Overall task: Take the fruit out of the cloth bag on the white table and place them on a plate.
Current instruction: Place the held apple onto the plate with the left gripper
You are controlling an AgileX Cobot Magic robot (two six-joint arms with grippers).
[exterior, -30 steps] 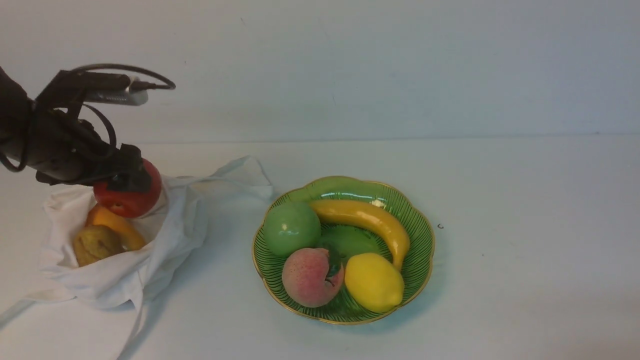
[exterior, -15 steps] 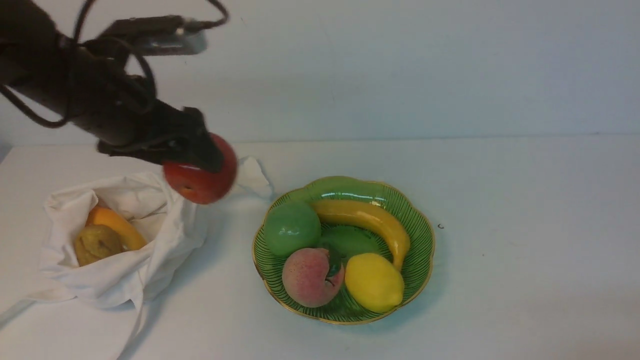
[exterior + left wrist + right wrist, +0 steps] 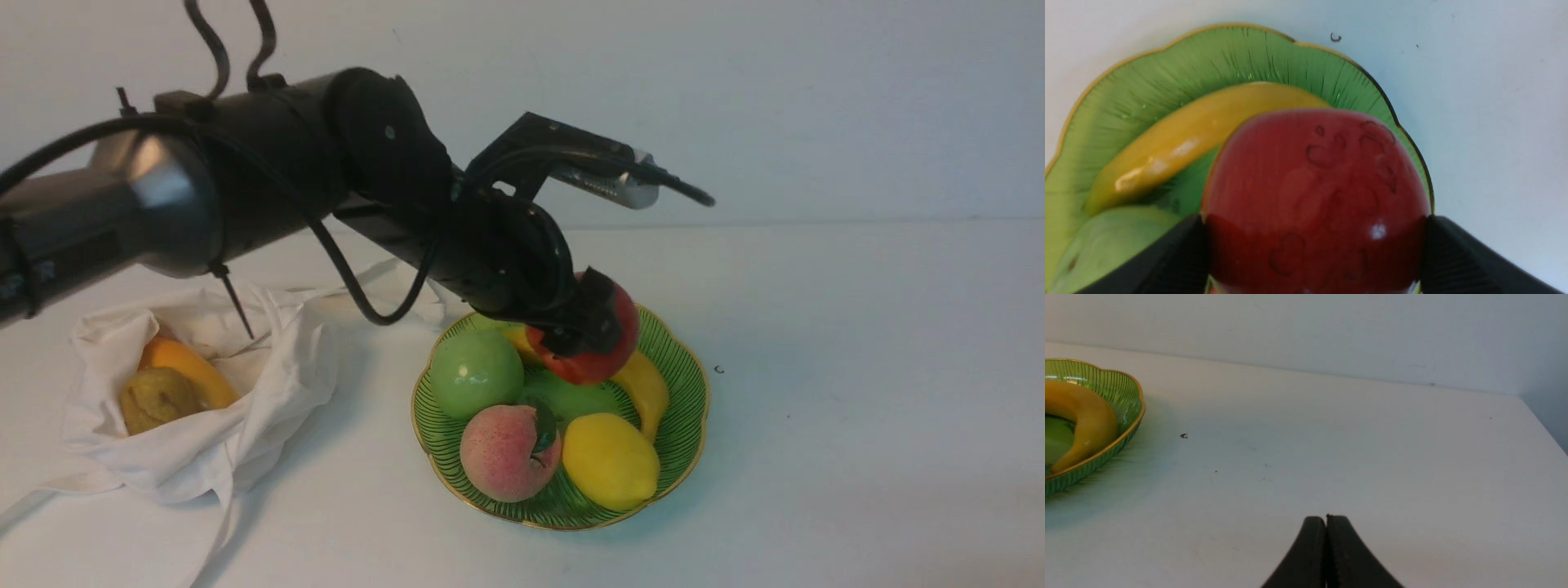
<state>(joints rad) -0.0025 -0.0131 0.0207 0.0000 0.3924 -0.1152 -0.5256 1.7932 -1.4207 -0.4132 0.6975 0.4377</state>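
My left gripper [image 3: 589,331] is shut on the red apple [image 3: 594,359] and holds it just above the middle of the green plate [image 3: 684,425]. In the left wrist view the apple [image 3: 1314,196] sits between the two black fingers [image 3: 1453,253], over the plate [image 3: 1167,77]. The white cloth bag [image 3: 237,408] lies at the left, open, with the orange fruit [image 3: 184,363] and the brownish pear [image 3: 155,398] inside. My right gripper [image 3: 1326,522] is shut and empty above the white table [image 3: 1372,457], to the right of the plate [image 3: 1126,396].
The plate holds a green apple [image 3: 476,371], a peach [image 3: 510,452], a lemon [image 3: 610,460] and a yellow banana [image 3: 645,390]. The bag's strap [image 3: 212,539] trails toward the table's front edge. A small dark speck [image 3: 718,369] lies right of the plate.
My left arm has carried the red apple to the right, from above the bag to over the plate, and lowered it. The bag and the fruit in it have not moved.
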